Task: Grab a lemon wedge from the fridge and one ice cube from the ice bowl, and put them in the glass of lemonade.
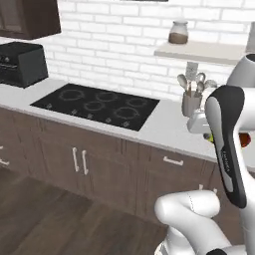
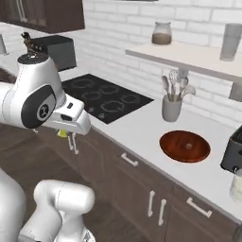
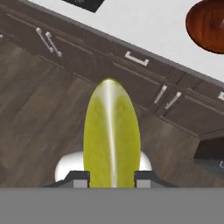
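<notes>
Two fingertips [image 3: 81,178] pinch the lemon wedge [image 3: 112,135] at lower centre; light, slick, best gripped mid-flanks.

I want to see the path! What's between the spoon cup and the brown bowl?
Just bare white counter. In the right base view, nothing sits between the spoon cup and the brown bowl.

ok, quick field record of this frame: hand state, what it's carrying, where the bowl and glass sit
hand: hand shut on the lemon wedge, over the floor in front of the cabinets
lemon wedge: yellow, upright between the fingertips, also peeking under the hand in the right base view
ice bowl: ice bowl on the counter, right of the utensil cup
glass of lemonade: glass of lemonade at the right edge, near the toaster
cooktop: cooktop left of the cup
</notes>
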Tool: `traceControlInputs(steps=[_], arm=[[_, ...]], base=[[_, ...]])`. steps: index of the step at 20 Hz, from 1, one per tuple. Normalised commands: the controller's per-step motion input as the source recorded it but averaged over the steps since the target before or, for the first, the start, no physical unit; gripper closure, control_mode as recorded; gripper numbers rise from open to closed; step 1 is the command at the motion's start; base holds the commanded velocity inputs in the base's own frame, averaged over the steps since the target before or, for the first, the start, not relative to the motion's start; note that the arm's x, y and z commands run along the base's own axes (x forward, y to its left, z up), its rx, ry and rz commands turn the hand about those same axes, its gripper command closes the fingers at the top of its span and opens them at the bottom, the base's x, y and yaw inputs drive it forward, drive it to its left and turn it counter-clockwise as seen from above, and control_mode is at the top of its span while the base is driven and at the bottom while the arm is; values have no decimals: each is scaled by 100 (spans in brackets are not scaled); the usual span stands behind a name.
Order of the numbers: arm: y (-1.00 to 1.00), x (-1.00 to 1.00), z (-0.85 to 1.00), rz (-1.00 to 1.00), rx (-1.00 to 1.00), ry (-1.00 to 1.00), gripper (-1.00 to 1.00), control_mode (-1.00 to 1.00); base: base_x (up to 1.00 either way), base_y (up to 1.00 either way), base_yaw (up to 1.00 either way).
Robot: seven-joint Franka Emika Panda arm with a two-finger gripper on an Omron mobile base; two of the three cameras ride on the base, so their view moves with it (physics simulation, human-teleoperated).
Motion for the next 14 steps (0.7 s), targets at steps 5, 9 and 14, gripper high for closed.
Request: traceControlInputs(steps=[5,9,14], arm=[[0,0,0,0,0,0,100,100],[0,0,0,0,0,0,100,100],[0,0,0,0,0,0,100,100]], base=[[7,-11,-89],[18,-11,-84],[43,-5,-77]])
